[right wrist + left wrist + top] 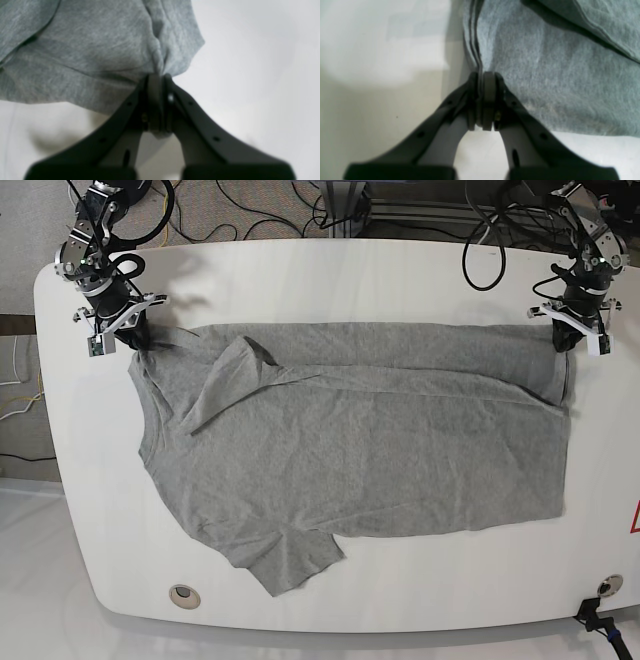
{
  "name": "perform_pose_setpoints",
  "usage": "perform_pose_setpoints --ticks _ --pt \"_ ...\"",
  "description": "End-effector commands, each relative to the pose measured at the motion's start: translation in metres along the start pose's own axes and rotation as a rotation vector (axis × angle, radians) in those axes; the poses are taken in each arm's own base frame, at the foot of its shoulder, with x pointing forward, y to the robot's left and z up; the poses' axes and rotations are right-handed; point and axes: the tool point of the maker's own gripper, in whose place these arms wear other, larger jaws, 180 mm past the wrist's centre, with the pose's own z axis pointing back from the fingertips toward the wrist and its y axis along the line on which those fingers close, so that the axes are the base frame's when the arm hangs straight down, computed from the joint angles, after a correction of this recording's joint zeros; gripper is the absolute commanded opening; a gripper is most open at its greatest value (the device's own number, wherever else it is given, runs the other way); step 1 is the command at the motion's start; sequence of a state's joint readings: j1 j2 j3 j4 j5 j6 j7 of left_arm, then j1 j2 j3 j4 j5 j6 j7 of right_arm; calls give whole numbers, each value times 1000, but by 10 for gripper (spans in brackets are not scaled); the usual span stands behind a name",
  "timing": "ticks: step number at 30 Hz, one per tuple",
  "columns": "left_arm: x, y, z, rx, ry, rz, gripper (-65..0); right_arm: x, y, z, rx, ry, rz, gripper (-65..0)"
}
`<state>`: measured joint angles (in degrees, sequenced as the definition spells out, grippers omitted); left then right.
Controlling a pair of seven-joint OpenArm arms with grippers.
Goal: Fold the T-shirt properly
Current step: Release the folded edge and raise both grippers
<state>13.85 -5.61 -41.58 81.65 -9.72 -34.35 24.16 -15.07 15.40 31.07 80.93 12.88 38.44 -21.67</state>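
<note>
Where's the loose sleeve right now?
In the base view, the free sleeve lies flat at the T-shirt's near-left corner, just right of the table's round grommet.

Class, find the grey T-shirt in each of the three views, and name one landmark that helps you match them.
Left wrist: T-shirt fills the upper right, its edge clamped in the left pincer.
Right wrist: upper left, bunched in the right pincer.
Base: spread across the middle.
Shared landmark: the white table.

The base view looked straight down over the whole table (300,270), while both wrist views hugged shirt (545,82) edges.
</note>
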Motion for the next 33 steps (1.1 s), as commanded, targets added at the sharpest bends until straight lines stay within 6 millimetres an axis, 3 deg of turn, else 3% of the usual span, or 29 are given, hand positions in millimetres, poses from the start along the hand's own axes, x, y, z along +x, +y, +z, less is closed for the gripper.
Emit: perform_pose_setpoints --ticks 1,9,13,18,24,33 --pt "-13 6 5 15 59 -26 -650 2 -6 4 -11 13 25 -650" --pt "-28 3 18 -11 119 -117 -650 -15 -2 21 -10 50 52 -650" --pt "-29 2 34 -6 124 -162 -650 -35 6 37 -4 94 65 -650" --pt "-47 7 52 2 173 -186 -650 -64 20 61 10 156 67 -650" --pt "-50 9 71 10 189 -235 -650 -90 25 84 17 226 74 -650" --pt "-52 8 74 5 197 -247 -650 -96 23 89 16 247 79 -650"
